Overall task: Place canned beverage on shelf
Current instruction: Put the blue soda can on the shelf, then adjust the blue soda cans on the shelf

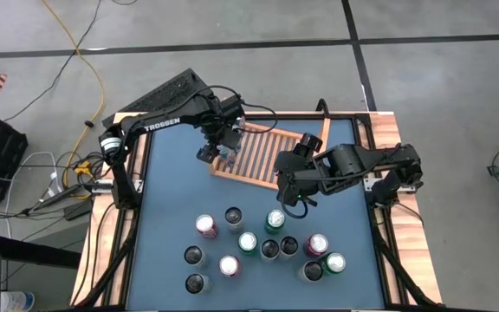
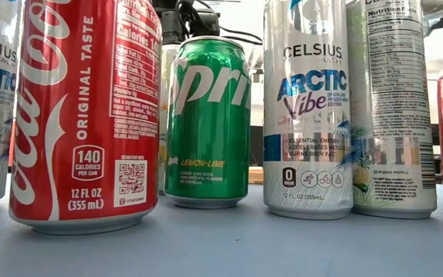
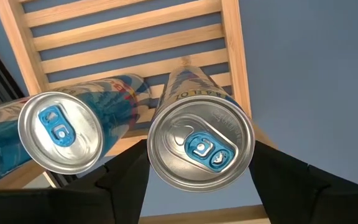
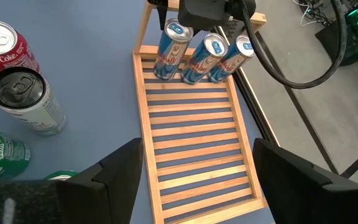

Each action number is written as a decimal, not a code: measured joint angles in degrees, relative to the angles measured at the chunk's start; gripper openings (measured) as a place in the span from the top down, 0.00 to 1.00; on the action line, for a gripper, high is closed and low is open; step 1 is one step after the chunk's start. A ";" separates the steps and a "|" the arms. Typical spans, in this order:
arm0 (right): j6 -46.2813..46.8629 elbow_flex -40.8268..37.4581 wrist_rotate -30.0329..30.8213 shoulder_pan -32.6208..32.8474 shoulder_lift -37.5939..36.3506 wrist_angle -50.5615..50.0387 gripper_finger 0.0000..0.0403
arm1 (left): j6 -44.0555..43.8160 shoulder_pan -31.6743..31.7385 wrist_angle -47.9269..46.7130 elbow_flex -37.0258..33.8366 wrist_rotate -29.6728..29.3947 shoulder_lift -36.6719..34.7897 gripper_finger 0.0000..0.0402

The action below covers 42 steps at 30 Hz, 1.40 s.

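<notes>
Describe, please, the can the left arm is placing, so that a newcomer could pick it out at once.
Find the wooden shelf on the blue table, then the row of three slim blue-and-silver cans at its far end. The one meant is the end can next to the side board, between the fingers of the left pincer, with blue table beyond that board.

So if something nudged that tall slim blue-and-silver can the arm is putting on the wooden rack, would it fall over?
Probably easily: the tall slim blue-and-silver can between the left tool's fingers looks narrow for its height. Its base meets the light-brown slatted wooden rack, where gaps may unsettle it. The smooth metal side might also slip.
</notes>
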 joint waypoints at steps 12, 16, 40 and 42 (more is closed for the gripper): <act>0.00 0.00 0.00 0.00 0.00 -0.04 0.28 | -2.58 0.00 0.47 0.00 -1.31 -0.02 0.39; 0.00 0.00 0.00 0.00 0.00 -0.22 0.28 | -3.05 0.00 0.31 0.00 -1.11 -0.02 0.39; -0.04 0.00 0.00 0.02 0.00 -0.07 0.28 | -6.95 -1.01 -0.50 8.28 -2.86 -0.17 0.31; -0.57 0.00 0.01 0.00 0.00 1.41 0.28 | -9.13 -1.52 -1.92 12.04 -3.62 -0.17 0.31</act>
